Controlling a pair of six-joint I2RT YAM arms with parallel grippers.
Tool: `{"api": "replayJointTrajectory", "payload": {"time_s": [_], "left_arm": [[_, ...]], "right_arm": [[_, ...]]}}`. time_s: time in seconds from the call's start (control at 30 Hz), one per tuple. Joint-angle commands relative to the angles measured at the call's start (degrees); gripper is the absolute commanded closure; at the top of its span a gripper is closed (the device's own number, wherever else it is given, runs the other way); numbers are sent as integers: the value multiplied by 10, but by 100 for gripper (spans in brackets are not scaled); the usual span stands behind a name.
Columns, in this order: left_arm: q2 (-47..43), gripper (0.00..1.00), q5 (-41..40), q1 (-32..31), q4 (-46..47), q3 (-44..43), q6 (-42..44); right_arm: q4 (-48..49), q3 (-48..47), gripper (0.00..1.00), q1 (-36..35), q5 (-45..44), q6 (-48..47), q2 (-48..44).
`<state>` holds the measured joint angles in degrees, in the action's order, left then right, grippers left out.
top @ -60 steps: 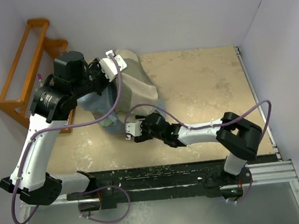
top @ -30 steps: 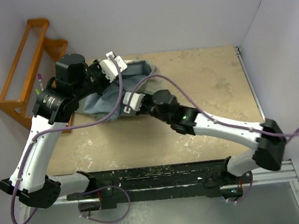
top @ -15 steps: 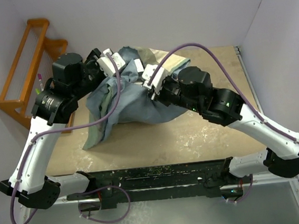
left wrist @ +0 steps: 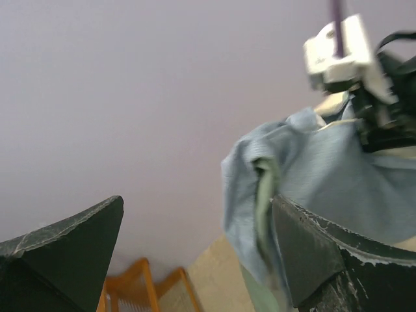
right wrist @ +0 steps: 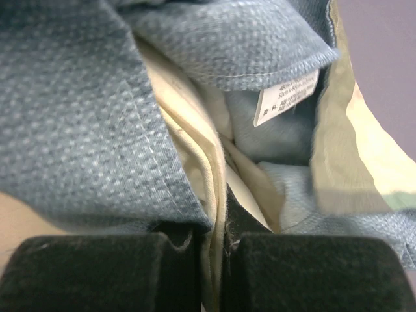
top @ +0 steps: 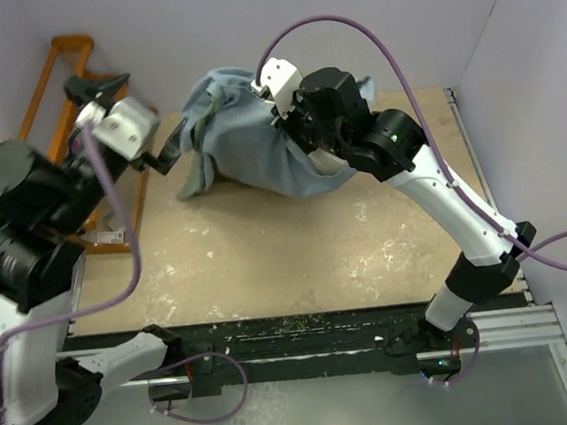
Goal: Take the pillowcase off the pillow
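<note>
The pillowcase hangs as a blue-grey bundle at the back of the table, lifted off the tabletop. My right gripper is shut on its top edge. In the right wrist view the fingers pinch a cream fold beside blue-grey cloth at the right gripper. I cannot tell whether that fold is the pillow. The pillow's plump shape is hidden. My left gripper stands open and empty, raised left of the pillowcase. Between the left gripper's fingers there is only air.
An orange wooden rack stands against the left wall, just behind my left arm, and shows low in the left wrist view as the rack. A white care label is sewn inside the cloth. White walls close the back and right.
My left gripper opened, let go of the cloth and swung up and left. The right gripper carried the bundle up and toward the back wall.
</note>
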<state>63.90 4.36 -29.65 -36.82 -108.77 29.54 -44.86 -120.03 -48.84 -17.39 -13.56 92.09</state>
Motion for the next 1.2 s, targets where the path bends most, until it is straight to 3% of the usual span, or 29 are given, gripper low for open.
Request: {"api": "replayJointTrajectory", "payload": {"time_s": [0.0,0.17,0.4,0.6,0.97,1.07,1.17], "left_arm": [[-32,1,90,-1,-2,6,-36],[-16,1,139,-1,-71,66,-37],[17,12,77,-2,-9,113,-43],[24,15,43,0,56,124,-68],[37,32,25,10,76,137,-102],[59,35,60,46,70,121,-147],[94,38,179,115,32,85,-204]], "right_arm": [[46,-78,100,1,-13,41,-4],[76,-62,100,0,44,84,0],[104,-23,100,1,113,140,-15],[130,36,100,1,126,160,-37],[167,114,100,1,168,189,-85],[177,133,100,1,179,194,-99],[194,158,100,1,187,198,-118]]}}
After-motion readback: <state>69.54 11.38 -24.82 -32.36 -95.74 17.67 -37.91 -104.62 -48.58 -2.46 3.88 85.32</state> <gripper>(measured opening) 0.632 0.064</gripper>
